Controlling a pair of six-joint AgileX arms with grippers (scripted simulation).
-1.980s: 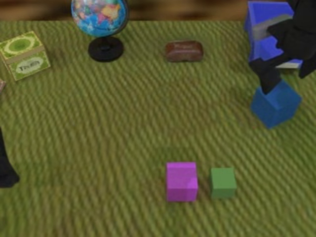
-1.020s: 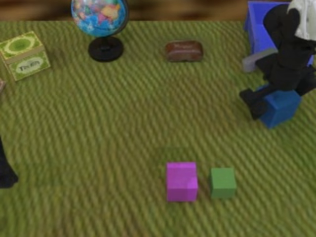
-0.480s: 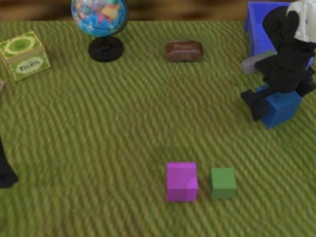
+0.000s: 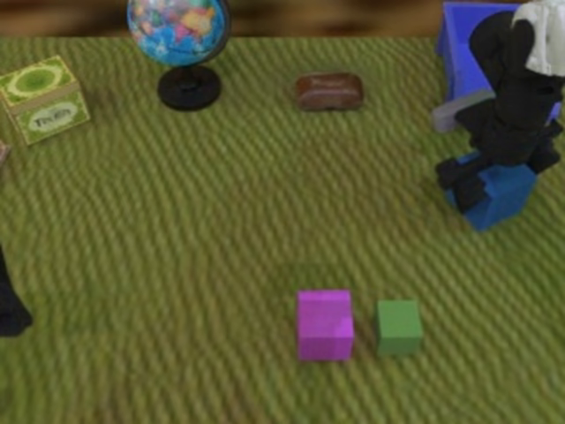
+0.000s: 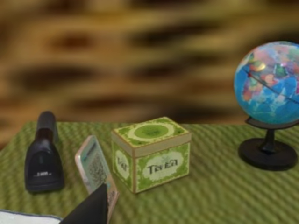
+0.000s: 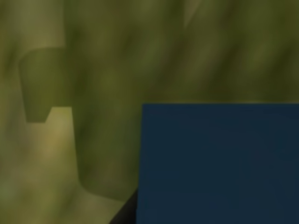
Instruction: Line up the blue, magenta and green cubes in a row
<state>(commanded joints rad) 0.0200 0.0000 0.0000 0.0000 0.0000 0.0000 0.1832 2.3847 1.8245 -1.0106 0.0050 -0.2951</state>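
Observation:
The blue cube (image 4: 505, 196) sits on the green mat at the right side, turned at an angle. My right gripper (image 4: 496, 177) is down over it and shut on it, one dark finger (image 4: 461, 185) pressed to its left face. In the right wrist view the blue cube (image 6: 219, 163) fills the lower right of the frame, with a finger (image 6: 126, 215) against its edge. The magenta cube (image 4: 325, 324) and the smaller green cube (image 4: 398, 327) stand side by side near the front centre, a small gap between them. My left gripper (image 4: 11, 314) is parked at the left edge, open.
A blue bin (image 4: 463, 44) stands behind the right arm. A globe (image 4: 179, 35), a brown block (image 4: 328, 91) and a green-and-cream box (image 4: 44, 99) line the back. The left wrist view also shows a black scanner (image 5: 43, 158) and a phone (image 5: 93, 168).
The right gripper came down onto the blue cube, and its visible finger has closed in against the cube's left face. The cubes and the left arm have not moved.

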